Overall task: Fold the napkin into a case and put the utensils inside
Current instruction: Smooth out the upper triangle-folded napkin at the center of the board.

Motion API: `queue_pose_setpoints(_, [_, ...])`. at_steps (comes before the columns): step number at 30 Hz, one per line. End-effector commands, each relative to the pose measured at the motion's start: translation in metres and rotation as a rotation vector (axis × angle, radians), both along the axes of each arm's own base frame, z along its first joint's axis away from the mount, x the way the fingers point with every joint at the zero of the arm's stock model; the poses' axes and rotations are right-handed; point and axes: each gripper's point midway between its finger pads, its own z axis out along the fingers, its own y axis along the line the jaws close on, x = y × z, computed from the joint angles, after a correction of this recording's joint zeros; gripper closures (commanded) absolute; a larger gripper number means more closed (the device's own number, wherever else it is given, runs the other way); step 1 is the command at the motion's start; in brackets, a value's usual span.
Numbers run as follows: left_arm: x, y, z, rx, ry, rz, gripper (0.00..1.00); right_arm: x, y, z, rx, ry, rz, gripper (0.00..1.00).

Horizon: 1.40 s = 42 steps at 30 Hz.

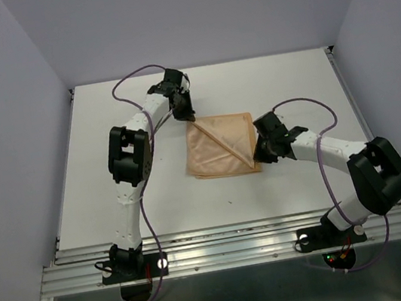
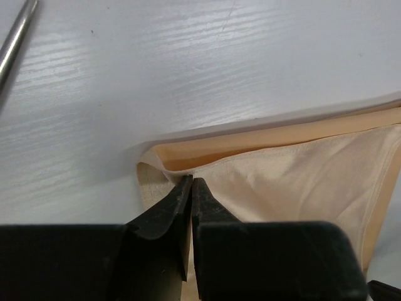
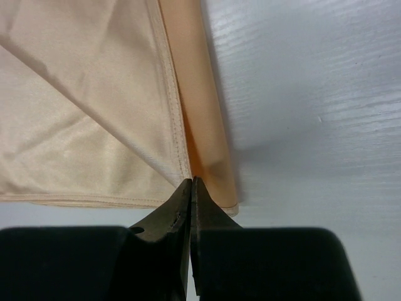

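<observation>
Laid flat at centre of table point(image 1: 106, 135): napkin point(image 1: 219, 147), folded, diagonal edge across top layer; far-left corner pinched in left gripper point(image 1: 184, 116), jaws clenched on cloth; near-right corner pinched in right gripper point(image 1: 261, 158), jaws likewise clenched; seen from left wrist, utensil point(image 2: 14, 44) handle, well apart from cloth.

Peach-orange napkin point(image 1: 220, 146) sits folded at the middle of the table point(image 1: 117, 202), diagonal crease running corner to corner; slim silver utensil handle point(image 2: 15, 41) lies on that table, apart.
</observation>
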Motion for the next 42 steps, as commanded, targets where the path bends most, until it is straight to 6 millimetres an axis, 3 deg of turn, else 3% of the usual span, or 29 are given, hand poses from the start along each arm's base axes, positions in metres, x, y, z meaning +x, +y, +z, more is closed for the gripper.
queue_pose_setpoints(1, [0.017,-0.001,0.097,-0.055,-0.182,-0.002,0.84,0.024,-0.001,0.048,-0.018,-0.129,-0.025,0.95])
queue_pose_setpoints(6, [0.015,0.0,0.114,-0.065,-0.205,0.004,0.83,0.034,-0.004,0.065,-0.042,-0.174,-0.027,0.95])
queue_pose_setpoints(13, [0.004,0.007,0.113,-0.049,-0.195,0.016,0.84,0.04,-0.003,0.059,-0.078,-0.161,-0.006,0.95])
queue_pose_setpoints(19, [-0.018,0.019,0.114,-0.038,-0.197,0.029,0.83,0.041,0.012,0.045,-0.05,-0.124,0.075,0.95])
queue_pose_setpoints(24, [-0.033,0.026,0.11,-0.036,-0.187,0.041,0.84,0.031,0.02,0.018,-0.036,-0.045,0.142,0.95])
queue_pose_setpoints(31, [-0.042,0.029,0.103,-0.034,-0.171,0.041,0.84,0.021,0.006,-0.031,-0.115,0.039,0.114,0.96])
queue_pose_setpoints(34, [-0.045,0.031,0.105,-0.023,-0.169,0.035,0.84,0.024,0.001,-0.021,-0.13,0.005,0.088,0.96])
queue_pose_setpoints(35, [-0.046,0.033,0.106,-0.018,-0.174,0.039,0.84,0.03,0.001,0.001,-0.108,-0.062,0.074,0.96])
queue_pose_setpoints(39, [-0.048,0.038,0.119,-0.014,-0.203,0.05,0.83,0.045,-0.017,0.045,-0.128,-0.221,-0.008,0.92])
queue_pose_setpoints(41, [-0.049,0.038,0.125,-0.02,-0.213,0.053,0.83,0.047,-0.029,0.045,-0.156,-0.229,-0.033,0.91])
queue_pose_setpoints(42, [-0.05,0.038,0.126,-0.022,-0.215,0.054,0.83,0.047,-0.039,0.035,-0.179,-0.198,-0.051,0.91])
